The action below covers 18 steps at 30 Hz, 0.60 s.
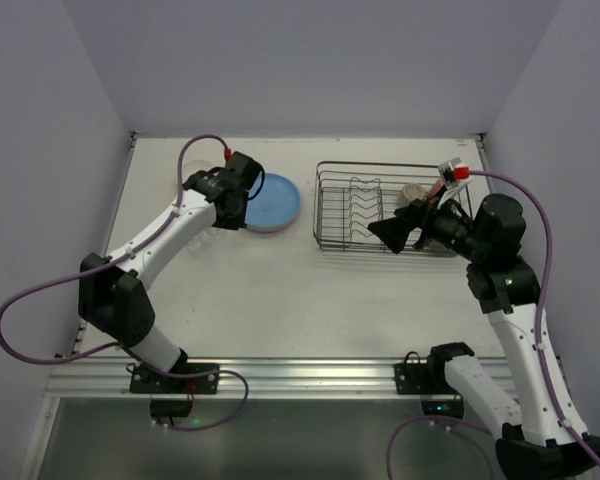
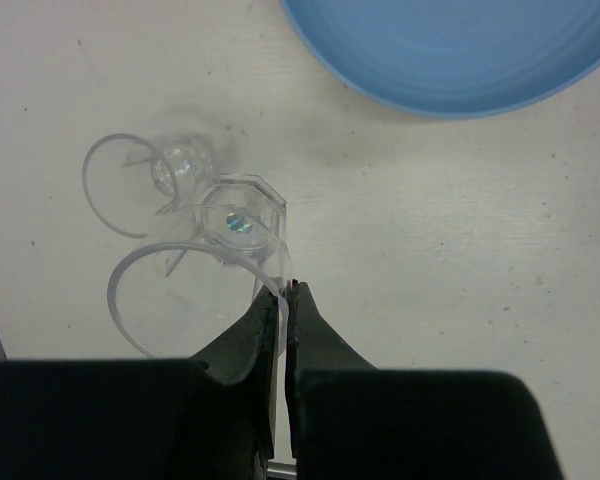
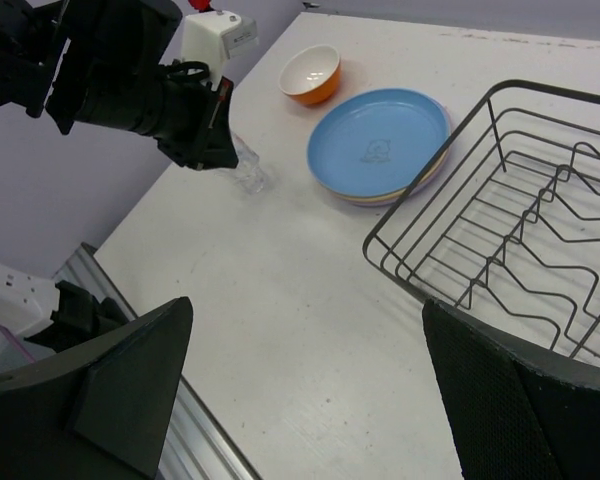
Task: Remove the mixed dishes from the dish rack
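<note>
White table (image 2: 450,260), blue plate (image 2: 450,50) cut off, left tool (image 2: 285,300) pinching glass (image 2: 235,215) rim

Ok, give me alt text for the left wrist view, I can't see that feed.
The left claw is shut on the wall of a clear glass above the white table. A second clear glass sits close beside it, and the edge of a blue plate fills the upper right.
</note>
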### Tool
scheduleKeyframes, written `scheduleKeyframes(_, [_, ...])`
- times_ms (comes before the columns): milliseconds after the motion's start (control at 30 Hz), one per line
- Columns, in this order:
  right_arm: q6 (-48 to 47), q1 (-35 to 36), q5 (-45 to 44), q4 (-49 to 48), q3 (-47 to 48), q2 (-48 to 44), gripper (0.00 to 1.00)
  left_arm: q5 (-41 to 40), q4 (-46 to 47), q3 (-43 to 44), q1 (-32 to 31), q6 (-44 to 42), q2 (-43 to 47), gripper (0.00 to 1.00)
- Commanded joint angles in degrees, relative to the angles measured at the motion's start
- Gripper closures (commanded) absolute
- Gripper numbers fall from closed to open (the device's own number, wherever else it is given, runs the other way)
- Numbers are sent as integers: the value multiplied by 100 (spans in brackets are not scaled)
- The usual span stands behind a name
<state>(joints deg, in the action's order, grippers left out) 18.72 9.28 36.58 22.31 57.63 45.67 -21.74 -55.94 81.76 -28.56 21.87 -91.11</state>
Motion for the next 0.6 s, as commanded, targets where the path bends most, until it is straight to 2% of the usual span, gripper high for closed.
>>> scheduleKeyframes(0, [-246,-14,7,116,144,-119,1,11,-242,192,34,-244,-116,100])
scheduleKeyframes(133, [-229,-14,112,55,91,-216,1,-164,-233,77,34,-236,-398,100])
scheduleKeyframes(367, [-202,-14,191,-16,3,-269,1,406,109,-10,43,-280,-531,100])
scheduleKeyframes(567, [-193,-5,218,-60,-32,-287,1,1022,610,-387,324,-297,-522,100])
